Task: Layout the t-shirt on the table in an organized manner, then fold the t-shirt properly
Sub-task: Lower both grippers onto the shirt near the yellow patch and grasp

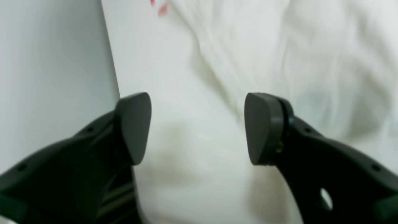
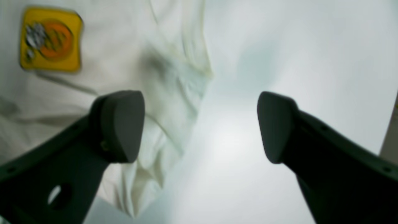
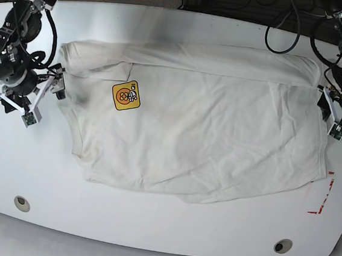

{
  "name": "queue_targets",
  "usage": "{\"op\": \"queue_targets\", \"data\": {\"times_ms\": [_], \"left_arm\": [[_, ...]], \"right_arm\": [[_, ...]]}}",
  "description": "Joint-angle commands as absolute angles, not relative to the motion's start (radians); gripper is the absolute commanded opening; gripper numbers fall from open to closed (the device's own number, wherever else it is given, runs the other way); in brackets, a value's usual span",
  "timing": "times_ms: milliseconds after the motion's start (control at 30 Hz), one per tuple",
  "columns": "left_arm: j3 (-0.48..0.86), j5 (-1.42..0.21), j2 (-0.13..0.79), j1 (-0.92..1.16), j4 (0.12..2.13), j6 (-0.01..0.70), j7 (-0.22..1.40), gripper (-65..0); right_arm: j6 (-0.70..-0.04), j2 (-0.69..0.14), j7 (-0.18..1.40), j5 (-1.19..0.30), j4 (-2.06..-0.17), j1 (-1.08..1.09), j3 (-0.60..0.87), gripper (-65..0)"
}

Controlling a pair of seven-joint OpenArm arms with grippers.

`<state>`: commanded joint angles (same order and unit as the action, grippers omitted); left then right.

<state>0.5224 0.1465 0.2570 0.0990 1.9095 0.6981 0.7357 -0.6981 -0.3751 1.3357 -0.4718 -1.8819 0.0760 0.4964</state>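
The fingers [image 1: 135, 127] of the left gripper [image 1: 197, 127] stand spread wide with nothing between them; in the left wrist view they hang at the side of the t-shirt [image 1: 264, 62], whose straight edge runs from the top of the frame down to the right-hand pad, with the bare table [image 1: 46, 62] to the left of it and a smear of red tape [image 1: 161, 9] at the top edge. The right gripper [image 2: 200, 126] is likewise spread and empty; in the right wrist view its left-hand finger [image 2: 119, 124] sits over rumpled cloth [image 2: 108, 62] while the other sits over bare tabletop [image 2: 295, 46], and a yellow square patch [image 2: 49, 39] with an orange circle shows at the upper left (the picture is blurred, so its finer marks cannot be read).

In the base view the t-shirt [image 3: 207, 125] lies across the middle of the table [image 3: 160, 236] with its long axis running left to right; the end with the patch [image 3: 126, 94] lies toward the left of the frame, and the far edge is folded over in a band along the top. The cloth is wrinkled, its lower edge uneven; the right gripper [image 3: 31, 99] sits just beside the shirt's left end, the left gripper [image 3: 340, 123] just beside its right end. Red tape [image 3: 320, 197] marks the lower right, and two metal grommets [image 3: 21, 203] sit near the bottom edge.
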Motion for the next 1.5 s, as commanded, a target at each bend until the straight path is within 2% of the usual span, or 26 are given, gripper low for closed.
{"op": "queue_targets", "data": {"times_ms": [167,333,633,767,933,1033,1367,1433,1500], "left_arm": [[0.506,0.147,0.228,0.031,1.886,0.698,0.717,-33.5],[0.455,0.148,0.208,0.033,1.86,0.698,0.625,-41.4],[0.403,0.147,0.205,0.094,1.816,0.698,0.467,-65.0],[0.403,0.147,0.203,0.096,1.771,0.674,0.449,-65.0],[0.406,0.147,0.206,0.096,1.724,0.581,0.447,-65.0],[0.409,0.147,0.208,0.096,1.712,0.552,0.446,-65.0],[0.435,0.147,0.205,0.096,1.71,0.532,0.444,-65.0],[0.433,0.147,0.205,0.096,1.701,0.532,0.444,-65.0],[0.432,0.147,0.205,0.096,1.682,0.532,0.444,-65.0]], "right_arm": [[-0.698,-0.348,1.27,-0.472,-1.773,0.131,0.495,-11.3],[-0.698,-0.331,1.202,-0.472,-1.67,0.159,0.472,-11.5],[-0.698,-0.331,1.107,-0.47,-1.635,0.165,0.447,-11.5],[-0.698,-0.328,1.087,-0.446,-1.603,0.173,0.447,-11.5],[-0.698,-0.325,1.035,-0.378,-1.561,0.174,0.446,-12.2],[-0.698,-0.312,1.012,-0.366,-1.531,0.174,0.421,-17.4],[-0.698,-0.306,0.943,-0.363,-1.521,0.166,0.317,-56.4],[-0.698,-0.306,0.935,-0.349,-1.52,0.17,0.302,-62.7],[-0.698,-0.303,0.92,-0.318,-1.511,0.171,0.291,-65.0]]}}
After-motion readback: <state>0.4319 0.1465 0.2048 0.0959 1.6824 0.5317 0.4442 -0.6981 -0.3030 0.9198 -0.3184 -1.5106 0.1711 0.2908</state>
